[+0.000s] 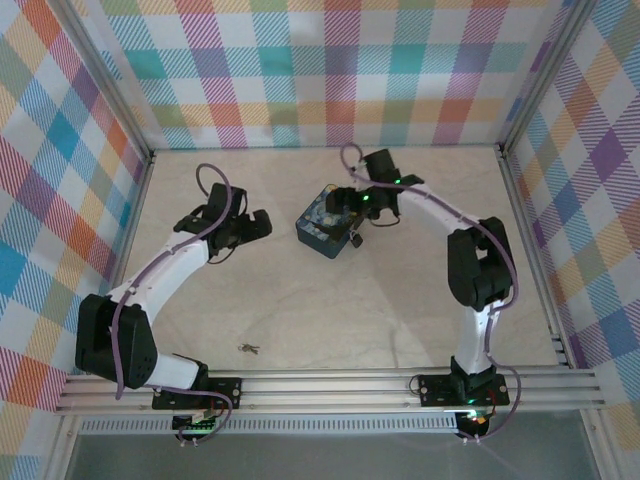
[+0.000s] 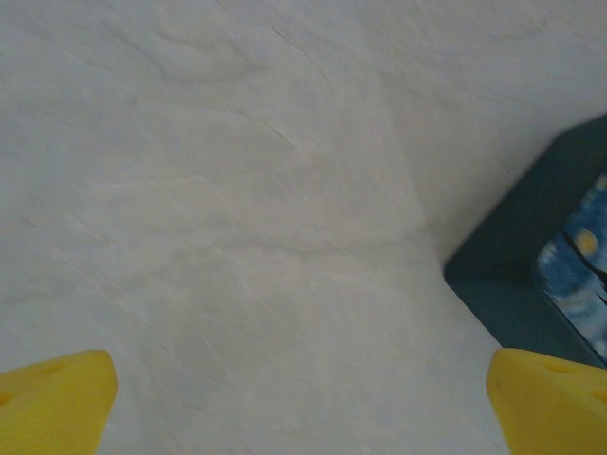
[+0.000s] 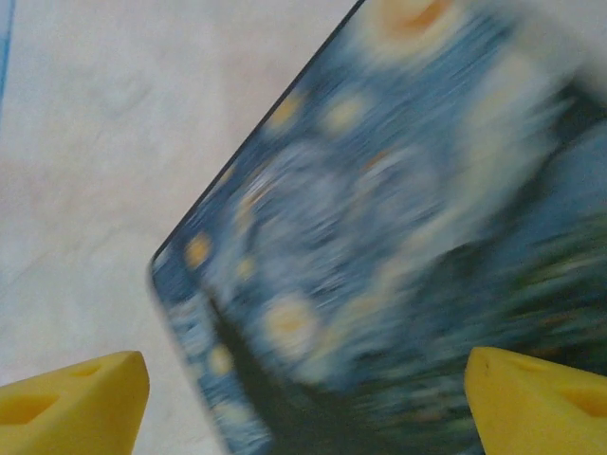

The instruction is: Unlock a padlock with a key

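A tiny dark grey metal piece (image 1: 248, 348), the key, lies on the table near the front edge, far from both grippers. Another small dark piece (image 1: 355, 241) sits against the near right corner of the painted tin (image 1: 322, 225); it is the padlock. My right gripper (image 1: 342, 206) hovers open above the tin's blue-and-yellow lid (image 3: 379, 237), its yellow fingertips (image 3: 76, 403) wide apart with nothing between them. My left gripper (image 1: 252, 218) stands open over bare table just left of the tin (image 2: 531, 284).
Plaid walls and metal frame posts close in the table on three sides. A metal rail (image 1: 330, 385) runs along the near edge by the arm bases. Bare pale tabletop (image 1: 330, 310) lies between the tin and the rail.
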`<state>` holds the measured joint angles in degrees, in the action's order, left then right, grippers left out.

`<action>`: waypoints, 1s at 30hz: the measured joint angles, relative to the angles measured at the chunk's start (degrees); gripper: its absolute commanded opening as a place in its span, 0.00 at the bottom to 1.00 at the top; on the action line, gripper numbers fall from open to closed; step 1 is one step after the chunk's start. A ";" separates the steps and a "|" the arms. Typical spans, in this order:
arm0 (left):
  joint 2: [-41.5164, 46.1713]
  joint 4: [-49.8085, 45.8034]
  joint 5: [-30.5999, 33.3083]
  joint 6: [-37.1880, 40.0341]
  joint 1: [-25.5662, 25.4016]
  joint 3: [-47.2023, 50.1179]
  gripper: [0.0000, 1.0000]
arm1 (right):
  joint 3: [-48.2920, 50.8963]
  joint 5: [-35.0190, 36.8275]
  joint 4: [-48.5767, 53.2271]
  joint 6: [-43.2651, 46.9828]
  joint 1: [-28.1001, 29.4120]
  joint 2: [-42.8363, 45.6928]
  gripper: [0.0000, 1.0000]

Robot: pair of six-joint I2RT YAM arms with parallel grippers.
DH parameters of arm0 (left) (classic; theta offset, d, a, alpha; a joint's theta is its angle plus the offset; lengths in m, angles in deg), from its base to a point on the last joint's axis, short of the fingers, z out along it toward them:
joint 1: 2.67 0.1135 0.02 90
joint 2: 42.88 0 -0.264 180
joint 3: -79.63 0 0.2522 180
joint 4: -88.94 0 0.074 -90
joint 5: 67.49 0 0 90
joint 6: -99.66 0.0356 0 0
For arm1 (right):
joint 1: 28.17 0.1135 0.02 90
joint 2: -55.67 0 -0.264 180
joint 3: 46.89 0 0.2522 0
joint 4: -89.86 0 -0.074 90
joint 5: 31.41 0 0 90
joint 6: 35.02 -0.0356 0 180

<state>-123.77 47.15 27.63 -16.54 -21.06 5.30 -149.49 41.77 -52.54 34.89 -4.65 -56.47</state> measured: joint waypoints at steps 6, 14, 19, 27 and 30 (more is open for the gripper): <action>-4.85 1.62 -6.91 -7.19 -7.52 -0.26 1.00 | -8.35 2.38 0.20 4.98 -6.08 -6.34 0.89; -13.44 8.72 -12.85 -11.98 -11.45 -3.52 1.00 | -10.38 -4.74 -1.57 7.54 -5.49 -14.45 0.85; -18.01 12.13 -13.68 -12.41 -11.45 -7.15 1.00 | -5.07 -9.40 -5.57 7.30 -5.33 -12.83 0.82; -24.04 13.20 -12.11 -13.11 -11.43 -12.79 1.00 | 10.36 -11.13 -9.01 2.82 -5.25 -2.51 0.81; -25.55 13.07 -11.10 -13.25 -11.43 -14.75 1.00 | 15.08 -11.43 -10.93 -0.35 -5.18 0.46 0.81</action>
<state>-149.32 60.22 16.53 -29.78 -32.49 -9.46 -134.41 30.34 -63.47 34.54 -9.83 -56.01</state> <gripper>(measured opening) 0.998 0.807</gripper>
